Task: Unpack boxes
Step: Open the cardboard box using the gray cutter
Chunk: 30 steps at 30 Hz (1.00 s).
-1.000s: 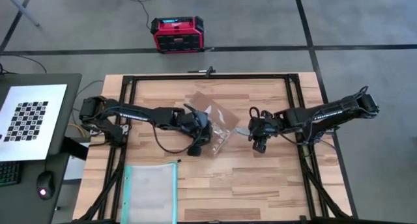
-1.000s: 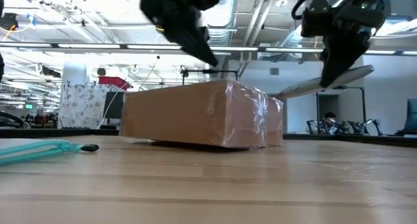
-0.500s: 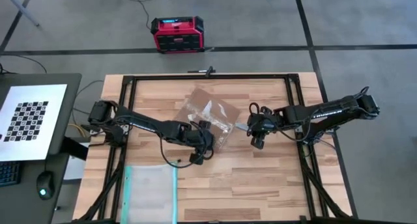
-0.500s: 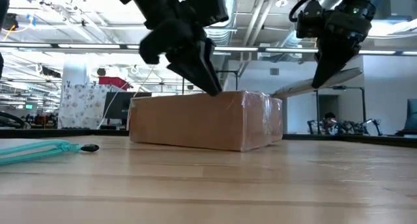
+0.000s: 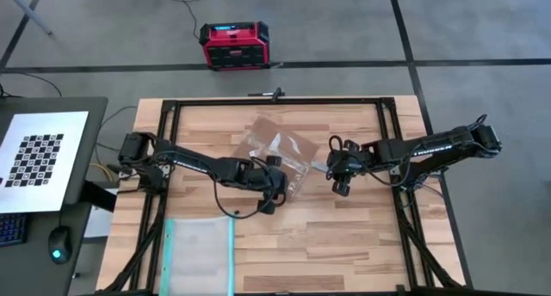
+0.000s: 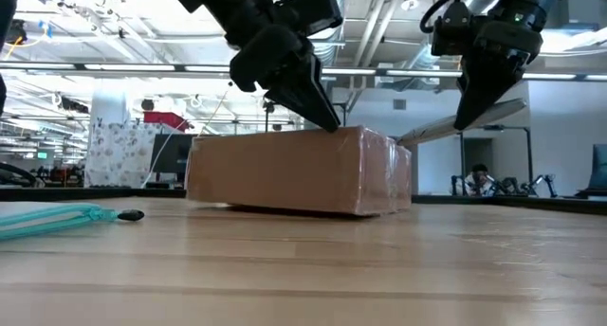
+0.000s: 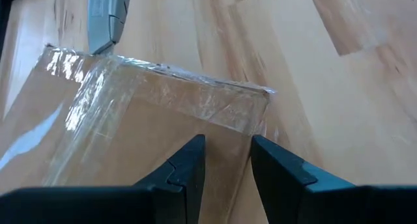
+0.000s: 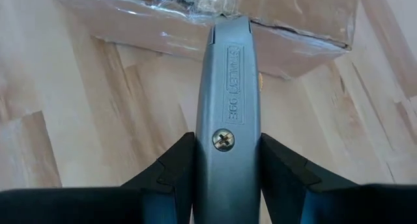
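The brown cardboard box (image 5: 275, 150) lies on its bottom in the middle of the table, turned askew, with shiny clear tape over its top (image 7: 130, 120). My left gripper (image 5: 280, 188) slants down onto the box's near corner, its fingers a narrow gap apart with nothing between them (image 7: 228, 149). My right gripper (image 5: 336, 169) hovers off the box's right side, shut on a grey utility knife (image 8: 228, 74). The knife's nose points at the taped end of the box (image 6: 403, 136). My left gripper comes slanting down from the table's left. Its fingertips (image 6: 329, 125) meet the taped top of the box just inside the near corner (image 7: 260, 97); nothing is pinched, and the box stays flat on the table. My right gripper pinches the knife's grey body (image 8: 228, 129) between its two fingers, which lie along it. The knife slants down toward the box, clear of the table. Its nose (image 8: 225, 22) reaches the taped edge; whether it touches, I cannot tell.
A clear teal-edged pouch (image 5: 200, 253) lies flat at the table's near left. A red and black case (image 5: 234, 45) stands on the floor beyond the far edge. A checkerboard sheet (image 5: 39, 158) lies on the side desk at left. Bare wood lies right of and before the box.
My left gripper has sunk over the box's near corner, tipping further down. The box has turned a little on the table. My right gripper has kept still with the knife.
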Each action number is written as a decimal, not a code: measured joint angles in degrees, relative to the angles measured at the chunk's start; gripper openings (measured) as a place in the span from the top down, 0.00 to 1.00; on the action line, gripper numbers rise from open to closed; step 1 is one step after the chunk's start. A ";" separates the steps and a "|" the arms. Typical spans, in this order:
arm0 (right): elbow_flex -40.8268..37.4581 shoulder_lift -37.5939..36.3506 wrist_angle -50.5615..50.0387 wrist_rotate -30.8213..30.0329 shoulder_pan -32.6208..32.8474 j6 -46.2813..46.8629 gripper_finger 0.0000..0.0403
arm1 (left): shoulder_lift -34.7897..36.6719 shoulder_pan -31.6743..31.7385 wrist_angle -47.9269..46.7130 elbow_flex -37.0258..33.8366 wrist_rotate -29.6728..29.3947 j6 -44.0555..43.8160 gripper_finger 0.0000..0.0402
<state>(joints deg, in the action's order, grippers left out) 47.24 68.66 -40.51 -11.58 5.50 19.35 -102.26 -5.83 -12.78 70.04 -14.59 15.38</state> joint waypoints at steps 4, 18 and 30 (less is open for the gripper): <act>-0.04 0.00 0.47 1.08 0.77 -0.89 0.69 | 0.00 0.54 0.36 -0.04 0.75 -1.44 0.74; 0.06 4.13 5.95 11.86 2.83 -3.47 0.69 | -2.05 1.39 1.76 0.22 0.39 -2.91 0.74; 0.07 -0.87 1.27 7.22 2.29 -0.53 0.69 | 4.71 1.01 -17.42 8.06 -1.42 -5.96 0.74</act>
<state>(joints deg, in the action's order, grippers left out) 47.31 67.79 -39.24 -4.36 7.79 18.82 -97.55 -4.82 -30.20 78.10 -16.02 9.42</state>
